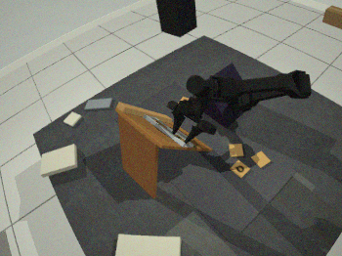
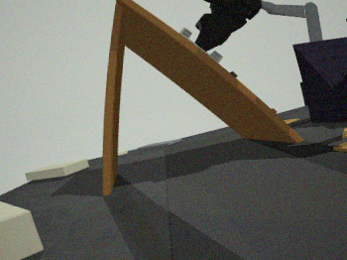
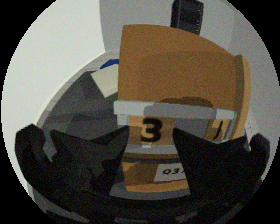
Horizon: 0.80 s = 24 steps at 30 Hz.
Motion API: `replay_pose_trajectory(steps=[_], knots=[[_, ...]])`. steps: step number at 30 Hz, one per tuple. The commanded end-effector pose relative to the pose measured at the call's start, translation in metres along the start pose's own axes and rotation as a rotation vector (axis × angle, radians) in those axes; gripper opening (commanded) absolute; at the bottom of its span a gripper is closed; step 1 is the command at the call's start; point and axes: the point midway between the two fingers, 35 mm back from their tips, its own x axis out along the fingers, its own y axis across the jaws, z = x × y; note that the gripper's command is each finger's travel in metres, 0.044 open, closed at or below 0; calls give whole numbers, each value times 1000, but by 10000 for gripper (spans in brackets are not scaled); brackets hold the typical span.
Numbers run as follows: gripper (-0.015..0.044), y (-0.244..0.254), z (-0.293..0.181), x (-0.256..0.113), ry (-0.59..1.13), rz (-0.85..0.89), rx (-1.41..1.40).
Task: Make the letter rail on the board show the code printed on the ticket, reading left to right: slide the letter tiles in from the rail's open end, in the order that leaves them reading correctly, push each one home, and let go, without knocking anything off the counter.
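The tilted orange board (image 1: 138, 153) (image 2: 173, 64) (image 3: 170, 60) carries the grey rail (image 3: 165, 107). A tile reading 3 (image 3: 151, 125) is in the rail, just inside its left end. A tile that looks like J (image 3: 218, 130) is at the rail's right end, with a gap between them. My gripper (image 1: 180, 138) (image 2: 202, 50) (image 3: 151, 130) is shut on the 3 tile. The ticket (image 3: 165, 173) shows Q3 and part of a third character, cut off by the right finger. A tile with a round letter, O or Q (image 1: 239, 169), lies on the counter.
Two tiles without a readable letter (image 1: 235, 149) (image 1: 261, 159) lie near it, and another (image 1: 184, 99) lies behind the arm. Pale blocks (image 1: 59, 160) (image 1: 148, 246) (image 1: 72, 118) and a grey-blue slab (image 1: 99, 104) lie around the board. A dark purple box (image 2: 324, 81) stands behind.
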Motion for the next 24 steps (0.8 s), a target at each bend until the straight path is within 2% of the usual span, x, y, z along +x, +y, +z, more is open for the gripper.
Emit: replay_pose_trajectory(steps=[1, 24], knots=[[0, -3, -1, 1, 5, 2, 3], [0, -16, -1, 1, 4, 2, 3]])
